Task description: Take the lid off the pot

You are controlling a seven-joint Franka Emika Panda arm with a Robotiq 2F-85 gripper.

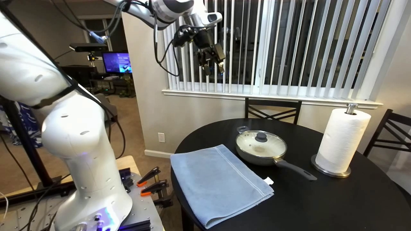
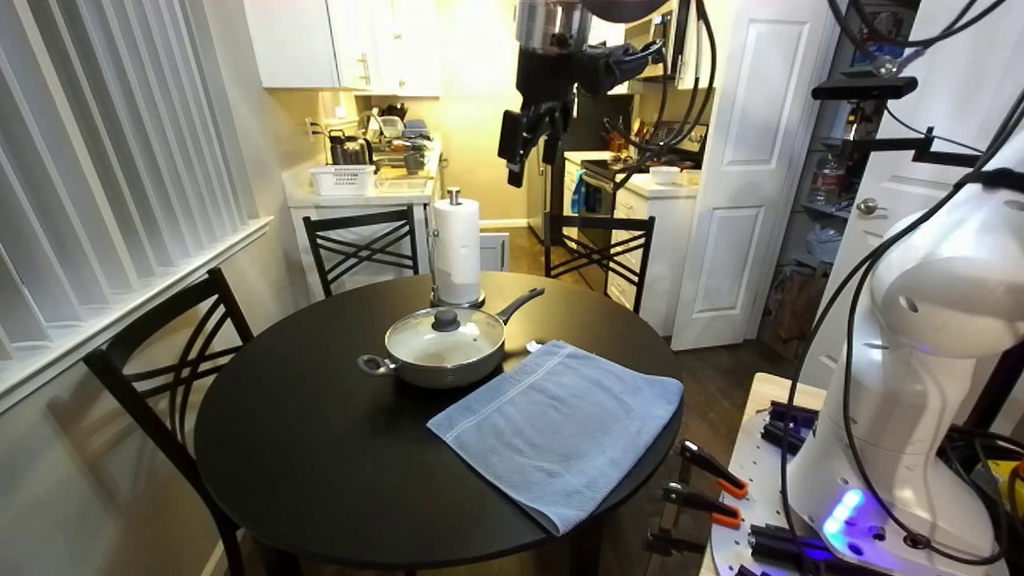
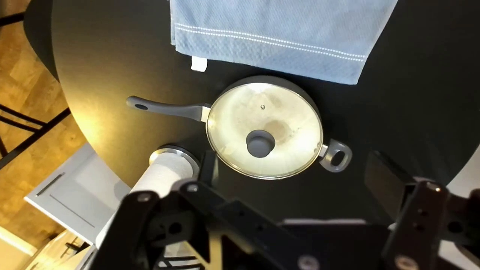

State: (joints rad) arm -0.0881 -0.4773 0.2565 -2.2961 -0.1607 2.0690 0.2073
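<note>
Lid (image 3: 264,120) sits on the pot (image 1: 257,161), well below the empty, wide-spread tool (image 3: 295,170); approach seems the step, next calling for descent astride the knob (image 3: 260,146).

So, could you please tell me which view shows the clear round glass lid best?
The wrist view: it looks down on the clear round glass lid, showing its whole outline. Both exterior views show it smaller and obliquely, resting on the shallow grey pot.

Franka Panda arm (image 1: 75,128) raised, Robotiq gripper (image 1: 214,68) angled down
In an exterior view, its base (image 1: 96,205) sits at lower left, the wrist (image 1: 196,18) at upper centre; the wrist view shows the jaws spread wide across the lower half.
</note>
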